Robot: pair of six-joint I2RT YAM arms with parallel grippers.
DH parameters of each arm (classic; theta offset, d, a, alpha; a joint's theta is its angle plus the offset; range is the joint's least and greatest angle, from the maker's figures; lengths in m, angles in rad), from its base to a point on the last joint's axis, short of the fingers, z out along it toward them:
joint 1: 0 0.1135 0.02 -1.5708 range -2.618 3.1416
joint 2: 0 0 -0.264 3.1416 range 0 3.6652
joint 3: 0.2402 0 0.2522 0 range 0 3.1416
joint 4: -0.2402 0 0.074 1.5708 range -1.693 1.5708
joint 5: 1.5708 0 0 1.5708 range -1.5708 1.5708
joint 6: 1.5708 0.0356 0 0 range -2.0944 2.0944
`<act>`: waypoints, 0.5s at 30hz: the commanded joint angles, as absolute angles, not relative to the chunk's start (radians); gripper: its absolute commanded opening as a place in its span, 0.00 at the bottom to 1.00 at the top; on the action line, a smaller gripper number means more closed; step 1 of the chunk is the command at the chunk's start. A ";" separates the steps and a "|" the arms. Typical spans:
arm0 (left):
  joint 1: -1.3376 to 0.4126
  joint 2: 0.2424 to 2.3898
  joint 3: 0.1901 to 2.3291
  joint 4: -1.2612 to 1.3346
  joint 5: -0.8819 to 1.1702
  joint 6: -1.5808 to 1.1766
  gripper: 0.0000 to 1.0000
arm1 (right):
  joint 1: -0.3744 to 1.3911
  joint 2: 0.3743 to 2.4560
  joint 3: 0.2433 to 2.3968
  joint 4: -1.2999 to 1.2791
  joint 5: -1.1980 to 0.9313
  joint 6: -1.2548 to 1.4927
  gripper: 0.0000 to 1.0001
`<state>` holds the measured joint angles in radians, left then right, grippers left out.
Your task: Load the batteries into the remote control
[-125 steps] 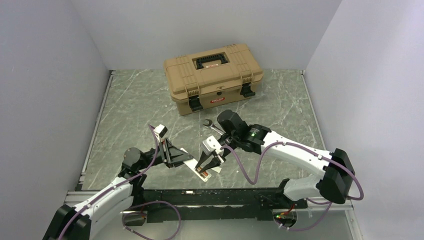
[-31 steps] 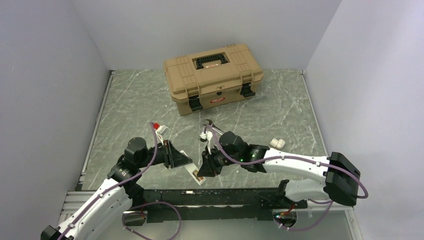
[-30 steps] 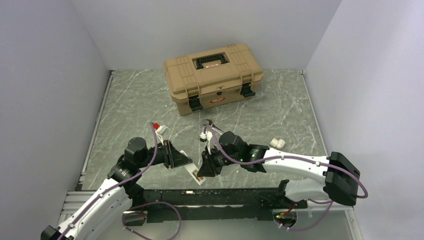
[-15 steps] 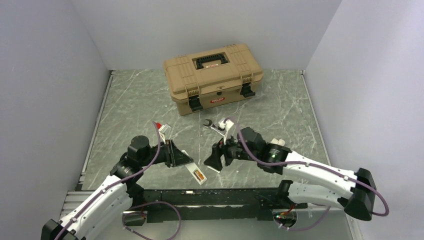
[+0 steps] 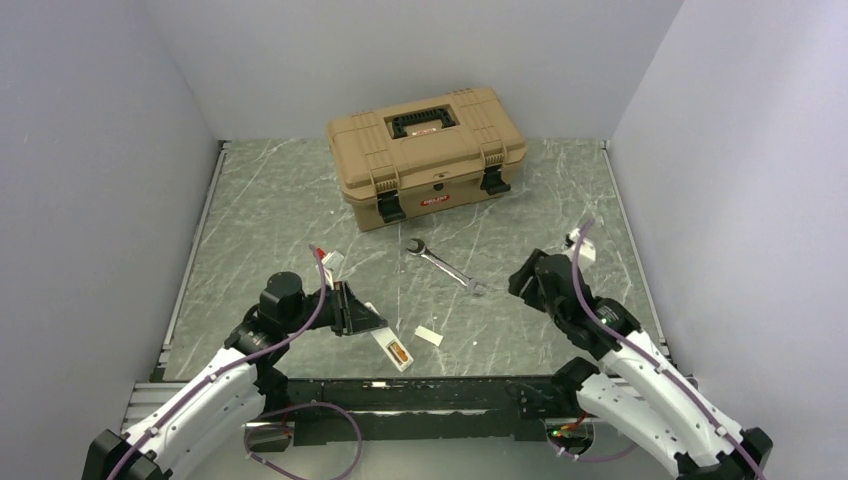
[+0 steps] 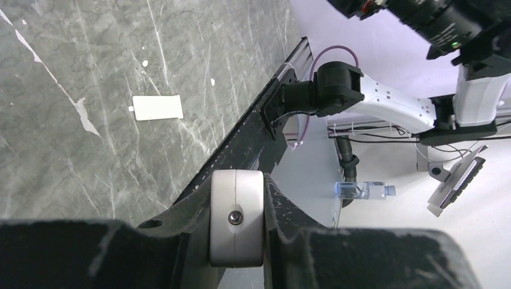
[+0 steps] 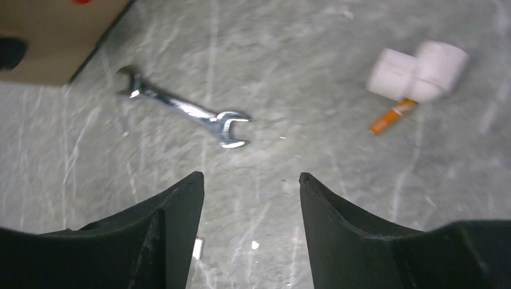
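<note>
1. Held recess-up above the table near its 6 o'clock edge, the remote control point(image 5: 392, 346) is shown with its orange-brown cavity exposed. Its 10 o'clock end is pinched by the left gripper point(image 5: 372, 322), whose jaws are pressed together on it.
2. The right gripper point(image 7: 250, 175) is seen spread wide and empty above the table, at about 3 o'clock from the steel wrench point(image 7: 181, 111).
3. A small white cover plate point(image 5: 428, 336) is pictured flat on the table, lower than the remote, at its 2 o'clock and not touching it. It is judged to be the battery door, already off.
4. An orange cylinder, taken to be a battery point(image 7: 391, 117), is seen touching a white pipe elbow point(image 7: 419, 71) at 2 o'clock in the right wrist view. Whether a cell is already seated in the recess cannot be told.
5. The remote is judged light, stiff and smooth-skinned, so it is likely to skid or pivot if pushed. It is best clamped across its narrow sides at one end, with the recess left free.
6. The battery is judged small, hard and apt to roll, and should be taken across its middle.
7. A closed tan toolbox point(image 5: 427, 150) is seen at 12 o'clock.
</note>
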<state>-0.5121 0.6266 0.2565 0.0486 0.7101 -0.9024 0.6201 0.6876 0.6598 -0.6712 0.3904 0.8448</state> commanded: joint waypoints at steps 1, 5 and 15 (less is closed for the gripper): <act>-0.514 0.621 0.268 0.112 0.734 -0.891 0.00 | 0.567 0.612 0.583 -0.790 0.507 1.032 0.59; -0.514 0.618 0.263 0.122 0.739 -0.900 0.00 | 0.509 0.623 0.538 -0.759 0.539 1.067 0.59; -0.514 0.594 0.241 0.140 0.733 -0.918 0.00 | 0.329 0.777 0.455 -0.567 0.433 0.985 0.64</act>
<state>-0.5121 0.6079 0.2485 0.0681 0.7174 -0.9039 0.3817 0.7429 0.4797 -0.6754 0.4686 1.0119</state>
